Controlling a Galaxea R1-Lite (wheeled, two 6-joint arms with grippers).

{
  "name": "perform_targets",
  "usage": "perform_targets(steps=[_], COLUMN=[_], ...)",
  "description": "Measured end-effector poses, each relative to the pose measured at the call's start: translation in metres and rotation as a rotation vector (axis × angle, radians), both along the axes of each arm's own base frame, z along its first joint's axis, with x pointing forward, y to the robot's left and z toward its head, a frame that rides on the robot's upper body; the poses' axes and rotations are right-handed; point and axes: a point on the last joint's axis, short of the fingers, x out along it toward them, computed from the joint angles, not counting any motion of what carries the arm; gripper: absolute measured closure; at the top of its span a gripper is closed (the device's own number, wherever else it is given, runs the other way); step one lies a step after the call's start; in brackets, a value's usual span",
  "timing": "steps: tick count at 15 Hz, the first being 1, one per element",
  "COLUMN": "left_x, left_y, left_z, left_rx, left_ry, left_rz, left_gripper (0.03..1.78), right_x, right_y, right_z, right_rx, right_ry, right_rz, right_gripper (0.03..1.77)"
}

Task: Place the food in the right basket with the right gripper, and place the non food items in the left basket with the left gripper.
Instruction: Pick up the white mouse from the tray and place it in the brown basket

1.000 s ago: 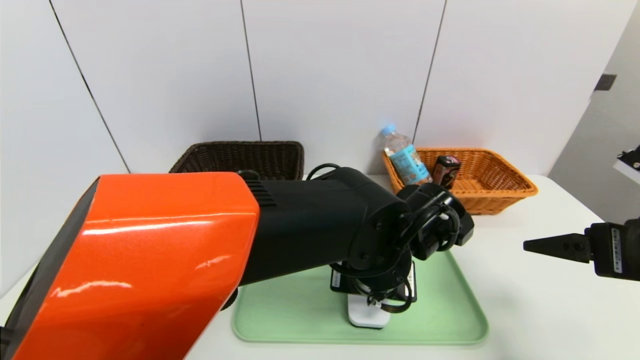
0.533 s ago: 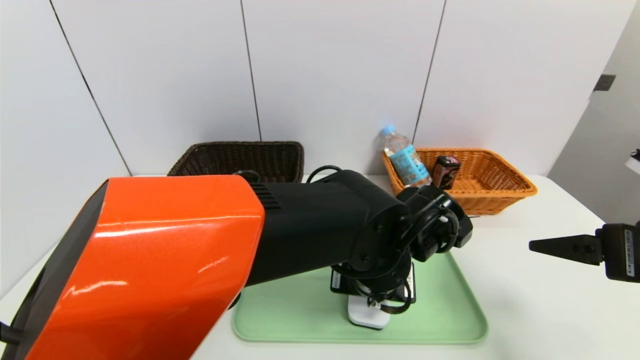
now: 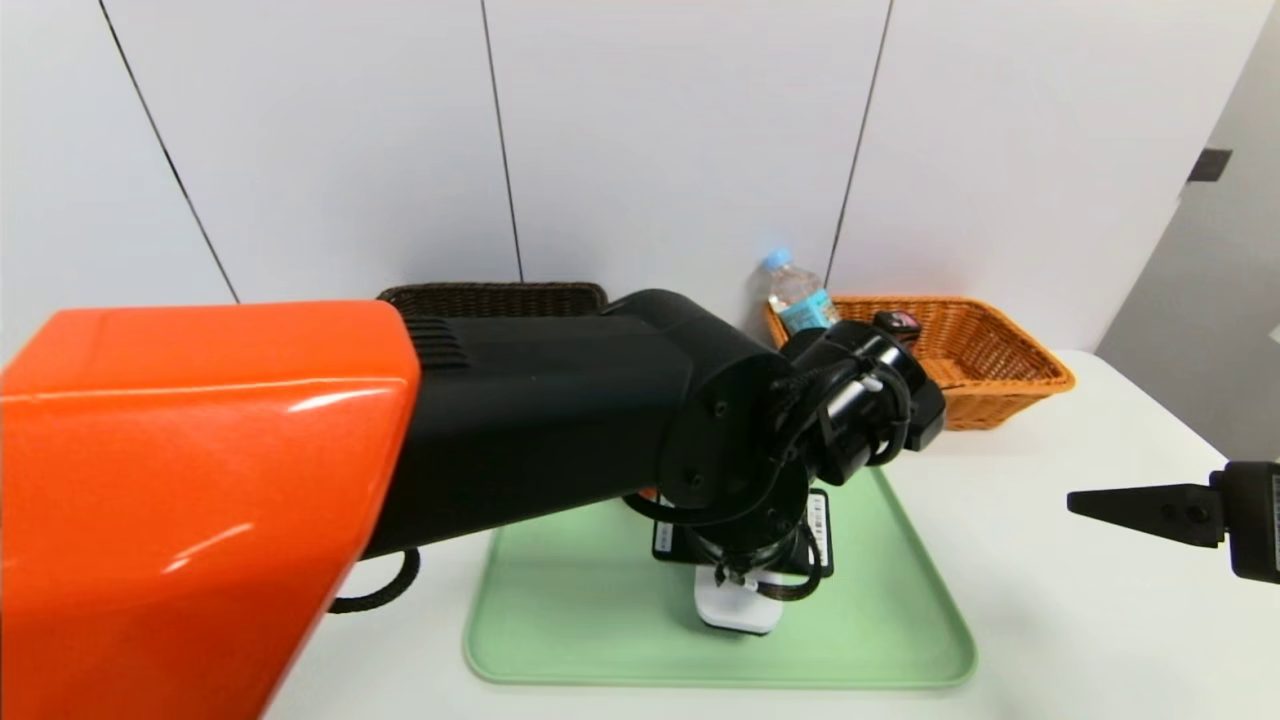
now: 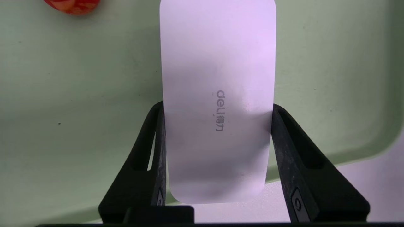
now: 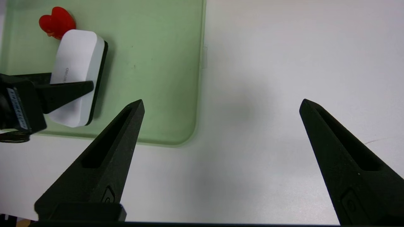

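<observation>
L gripper [image 4: 217,126] is over the green tray [image 3: 900,640] near the table's front edge, jaws clamped on the long sides of the flat white case [image 4: 217,94]. The case's far end runs out over the tray; its near end is over the tray too, toward the front rim. In the head view only a small white bit of the case [image 3: 735,612] shows under the L wrist, and the orange-and-black L arm [image 3: 300,470] blocks the tray's back L part. The case is clear of the tray.

Red duck [image 5: 56,22] sits on the tray just beside the case's far end; its edge also shows in the L wrist view [image 4: 72,4].

R gripper [image 5: 221,126] hangs above bare table off the tray's R side, toward the table's R edge, jaws wide apart, nothing between them. One finger [image 3: 1140,505] shows in the head view.

Orange basket [image 3: 1000,390] stands at the back R of the table, holding the water bottle [image 3: 795,295], leaning on its L wall, and the small black box [image 3: 897,322], mostly hidden by the L wrist. Dark brown basket [image 3: 490,298] is at the back edge, L of the orange one; only its rear rim is visible above the arm, contents hidden.
</observation>
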Motion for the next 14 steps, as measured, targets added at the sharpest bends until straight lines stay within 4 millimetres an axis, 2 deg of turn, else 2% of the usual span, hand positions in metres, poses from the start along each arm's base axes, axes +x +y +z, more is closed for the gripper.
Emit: perform_targets(steps=[3, 6, 8, 10, 12, 14], left_x=[-0.004, 0.006, 0.025, 0.047, 0.071, 0.096], left_y=[0.009, 0.034, 0.063, 0.102, 0.142, 0.176], left_z=[0.033, 0.082, 0.113, 0.134, 0.14, 0.137], left_rx=[-0.117, -0.319, -0.431, -0.468, -0.426, -0.373], left_ry=[-0.051, -0.171, -0.282, -0.373, -0.425, -0.459], left_rz=[-0.007, 0.037, 0.107, 0.206, 0.312, 0.411], left_gripper=[0.84, 0.84, 0.84, 0.84, 0.84, 0.84], right_x=[-0.002, -0.001, 0.002, 0.005, 0.009, 0.013], right_y=[0.0, 0.0, 0.0, 0.001, 0.002, 0.002], right_z=[0.0, 0.0, -0.001, -0.003, -0.005, -0.006], right_rx=[0.0, 0.0, -0.003, -0.005, -0.009, -0.011], right_ry=[-0.004, -0.003, 0.006, 0.019, 0.034, 0.043], right_rz=[-0.002, -0.004, -0.007, -0.006, -0.005, -0.003], right_gripper=[0.1, 0.1, 0.1, 0.1, 0.1, 0.1])
